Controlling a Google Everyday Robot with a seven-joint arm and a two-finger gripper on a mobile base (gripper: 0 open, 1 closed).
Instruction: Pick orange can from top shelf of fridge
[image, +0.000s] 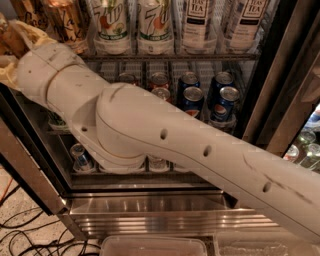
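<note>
The fridge (150, 212) stands open in front of me, with a stainless steel sill. Its top shelf (170, 57) is a grey wire rack holding tall amber orange cans (65, 20) at the left, 7Up cans (112, 22) in the middle and tea bottles (200, 20) at the right. My white arm (165, 145) crosses the view from lower right to upper left. The gripper (9, 47) is at the far left edge, below and left of the orange cans, mostly hidden behind the wrist and a tan cover.
The rack below holds blue Pepsi cans (192, 97) and red cans (160, 80). The lowest rack has more cans (80, 156). The dark door frame (280, 95) is at the right. Clear plastic tubs (152, 245) sit at the bottom and cables (25, 235) lie on the floor.
</note>
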